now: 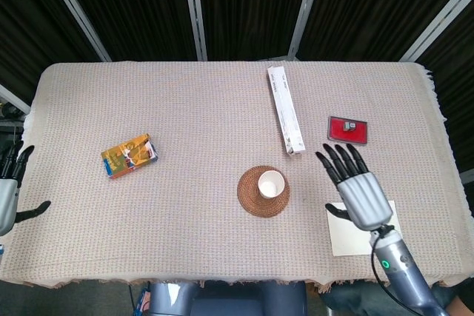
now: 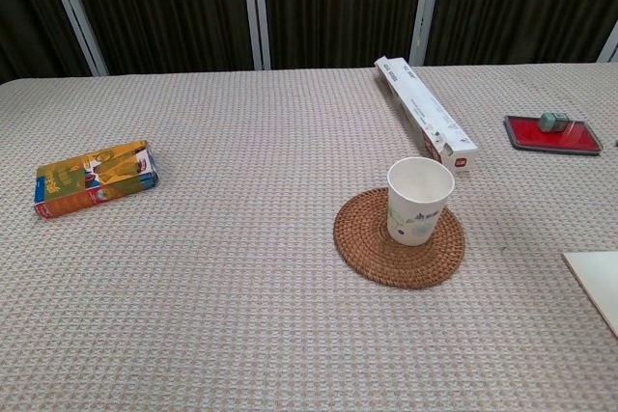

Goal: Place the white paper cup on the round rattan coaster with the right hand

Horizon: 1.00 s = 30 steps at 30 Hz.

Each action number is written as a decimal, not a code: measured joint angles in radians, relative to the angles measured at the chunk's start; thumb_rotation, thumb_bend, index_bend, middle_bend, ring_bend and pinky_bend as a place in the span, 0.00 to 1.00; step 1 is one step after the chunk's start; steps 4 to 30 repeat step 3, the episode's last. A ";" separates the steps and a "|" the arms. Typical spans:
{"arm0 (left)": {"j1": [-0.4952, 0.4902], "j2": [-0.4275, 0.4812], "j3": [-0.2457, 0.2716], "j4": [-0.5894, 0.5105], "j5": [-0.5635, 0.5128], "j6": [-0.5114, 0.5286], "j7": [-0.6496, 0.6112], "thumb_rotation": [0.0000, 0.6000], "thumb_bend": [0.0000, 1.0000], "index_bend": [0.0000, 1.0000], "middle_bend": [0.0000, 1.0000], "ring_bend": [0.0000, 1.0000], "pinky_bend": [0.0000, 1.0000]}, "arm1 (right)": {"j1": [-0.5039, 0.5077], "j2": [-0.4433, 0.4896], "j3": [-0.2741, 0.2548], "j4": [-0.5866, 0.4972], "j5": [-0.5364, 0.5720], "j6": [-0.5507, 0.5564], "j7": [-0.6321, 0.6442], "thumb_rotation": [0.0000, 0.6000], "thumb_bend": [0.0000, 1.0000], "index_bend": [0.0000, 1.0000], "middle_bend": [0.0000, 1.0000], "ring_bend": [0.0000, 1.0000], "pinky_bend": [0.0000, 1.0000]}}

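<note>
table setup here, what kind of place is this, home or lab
Most likely a lab or test bench, not a home: dark curtain panels with metal posts ring the cloth-covered table, and unrelated props sit spaced apart, like the white paper cup on the rattan coaster.

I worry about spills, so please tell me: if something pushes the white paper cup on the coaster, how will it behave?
The white paper cup is probably light: thin-walled, apparently empty. It stands upright on the round rattan coaster, narrower at the base than the rim, so a push near the top would likely tip it. Tipped, it might roll in a curve.
</note>
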 measured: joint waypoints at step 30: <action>0.002 0.003 0.003 0.001 0.011 0.002 -0.009 1.00 0.00 0.00 0.00 0.00 0.00 | -0.060 -0.008 -0.026 0.064 -0.043 0.076 0.042 1.00 0.00 0.00 0.00 0.00 0.00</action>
